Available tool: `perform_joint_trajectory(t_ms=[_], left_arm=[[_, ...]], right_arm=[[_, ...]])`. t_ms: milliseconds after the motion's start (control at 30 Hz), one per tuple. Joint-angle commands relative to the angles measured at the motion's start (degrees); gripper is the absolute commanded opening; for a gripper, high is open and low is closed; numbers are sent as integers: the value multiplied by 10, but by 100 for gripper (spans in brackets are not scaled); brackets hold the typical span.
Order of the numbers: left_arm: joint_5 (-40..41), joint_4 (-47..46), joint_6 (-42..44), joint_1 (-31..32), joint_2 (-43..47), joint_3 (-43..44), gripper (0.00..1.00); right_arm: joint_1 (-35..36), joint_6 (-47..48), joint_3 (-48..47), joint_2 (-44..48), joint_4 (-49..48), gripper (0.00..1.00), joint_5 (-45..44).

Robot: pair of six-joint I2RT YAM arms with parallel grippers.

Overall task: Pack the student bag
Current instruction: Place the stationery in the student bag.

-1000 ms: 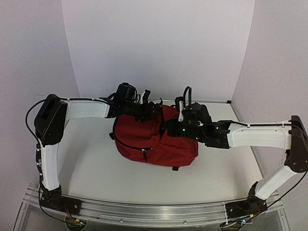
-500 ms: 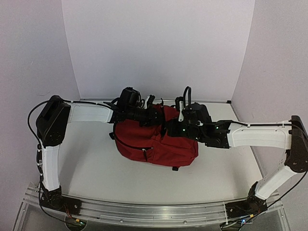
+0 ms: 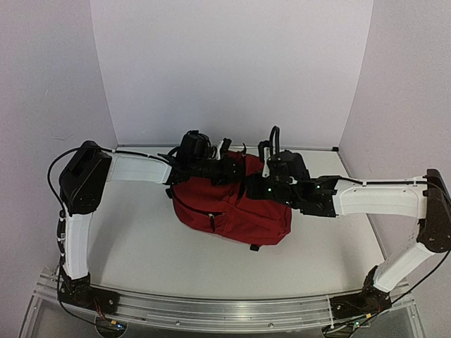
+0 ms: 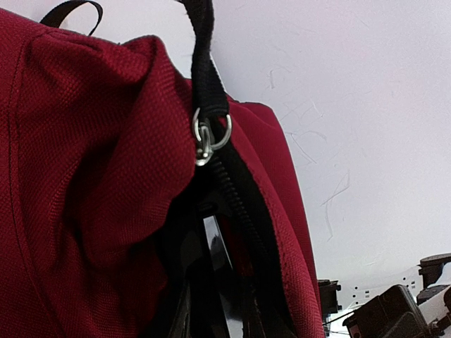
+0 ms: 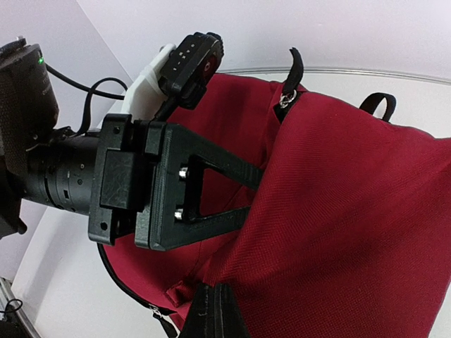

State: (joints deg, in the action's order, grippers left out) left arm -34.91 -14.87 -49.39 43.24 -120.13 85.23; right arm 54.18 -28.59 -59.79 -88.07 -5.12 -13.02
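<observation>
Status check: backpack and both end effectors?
Right end effector shut, pinching dark red fabric backpack. Left end effector at its open zipper, grip unclear. No obstruction seen.

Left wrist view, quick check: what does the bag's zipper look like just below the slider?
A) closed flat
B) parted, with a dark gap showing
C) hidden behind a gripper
B: below the slider, the two sides of the zipper on the bag stand apart around a dark gap.
</observation>
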Motion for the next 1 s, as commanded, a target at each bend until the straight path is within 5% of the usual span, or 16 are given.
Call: perform_joint_trajectory(t_ms=[0,233,433,667,967], left_arm=[[-64,-37,3,37,-19,17,24],[-37,14,74,36,79,-62,37],[-60,-21,75,36,165,-147,44],[48,96,123,36,205,-186,49],[158,212,236,39,218,-153,66]], right_arm=[[5,26,-19,26,-37,0,28],[0,29,1,48,-29,5,76],[0,13,11,91,-12,47,49],[-14,-69,8,109,109,77,-97],[-105,-133,65,97,134,87,2]])
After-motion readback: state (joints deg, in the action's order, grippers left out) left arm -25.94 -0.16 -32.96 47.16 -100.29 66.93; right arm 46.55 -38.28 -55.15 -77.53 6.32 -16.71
